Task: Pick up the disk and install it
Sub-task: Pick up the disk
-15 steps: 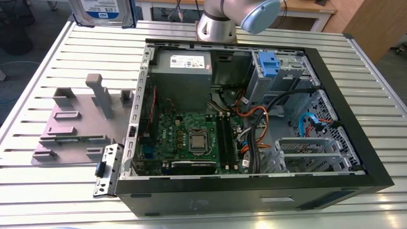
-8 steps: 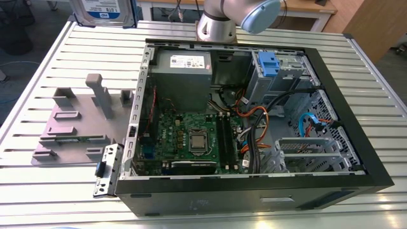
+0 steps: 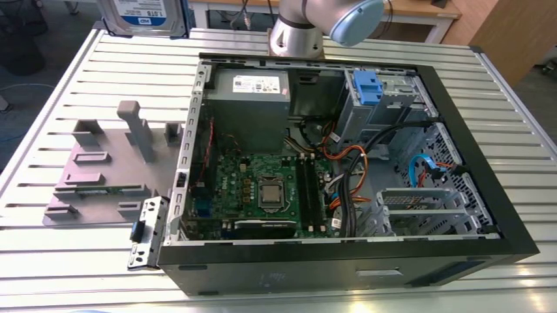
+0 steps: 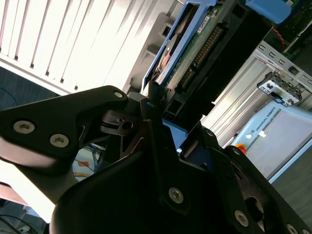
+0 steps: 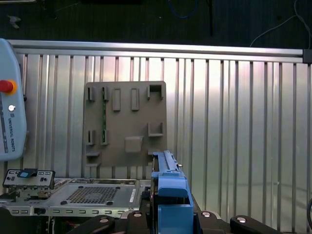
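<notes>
The gripper (image 5: 169, 218), clamped tight on the disk (image 5: 168, 183), hangs beside the open computer case (image 3: 348, 254) on a slatted metal table (image 3: 87, 254); carpeted floor lies beyond.

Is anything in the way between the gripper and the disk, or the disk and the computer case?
No. In the second wrist view the gripper holds the disk. In the exterior view nothing visible stands on the table between the disk and the open computer case.
</notes>
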